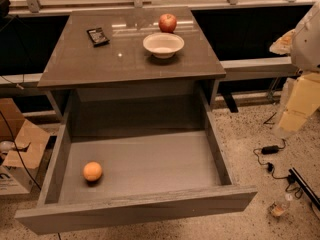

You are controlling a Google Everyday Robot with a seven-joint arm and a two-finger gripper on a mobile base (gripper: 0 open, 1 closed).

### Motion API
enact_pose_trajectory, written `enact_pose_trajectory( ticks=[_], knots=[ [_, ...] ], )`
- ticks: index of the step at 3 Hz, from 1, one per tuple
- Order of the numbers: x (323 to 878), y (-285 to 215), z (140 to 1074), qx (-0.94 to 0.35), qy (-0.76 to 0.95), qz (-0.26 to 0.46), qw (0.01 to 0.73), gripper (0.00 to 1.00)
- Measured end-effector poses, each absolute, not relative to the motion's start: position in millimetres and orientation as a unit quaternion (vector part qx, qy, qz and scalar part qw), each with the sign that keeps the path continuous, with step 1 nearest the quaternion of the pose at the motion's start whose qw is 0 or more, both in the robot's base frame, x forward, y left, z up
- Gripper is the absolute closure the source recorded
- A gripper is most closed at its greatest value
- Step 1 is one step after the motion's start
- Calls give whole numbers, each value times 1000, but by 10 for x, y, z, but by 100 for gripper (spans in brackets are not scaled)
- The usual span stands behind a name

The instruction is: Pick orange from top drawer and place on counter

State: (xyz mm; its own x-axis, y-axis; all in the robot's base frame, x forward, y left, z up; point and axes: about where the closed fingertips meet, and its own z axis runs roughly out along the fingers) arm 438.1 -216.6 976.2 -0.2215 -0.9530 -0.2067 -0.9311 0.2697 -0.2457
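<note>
Sitting near the front-left corner of the open top drawer (150,210), the orange (92,171) lies alone. On the counter (75,61) above I see a white bowl (163,44) and a red apple (167,22). My gripper (292,118) hangs at far right, well apart; I cannot tell its grip.

We are seeing a red apple (167,22) sitting by the counter's (75,64) far edge, a white bowl (163,44) just before it, a dark packet (97,36) toward the far left corner, and the gripper (290,124) hanging beyond the right edge.

A small round orange fruit (92,171) is seen front-left in the pulled-out grey wood drawer (140,210); the gripper (293,115) is seen far off right
</note>
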Motion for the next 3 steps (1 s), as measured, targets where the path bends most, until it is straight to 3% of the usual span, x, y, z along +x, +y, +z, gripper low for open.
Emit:
enact_pose_trajectory(
  ticks=[2, 3],
  knots=[
    [4491, -2007, 9740, -593, 788, -48, 159, 0],
    [4670, -1412, 9530, -610, 768, -20, 192, 0]
  ],
)
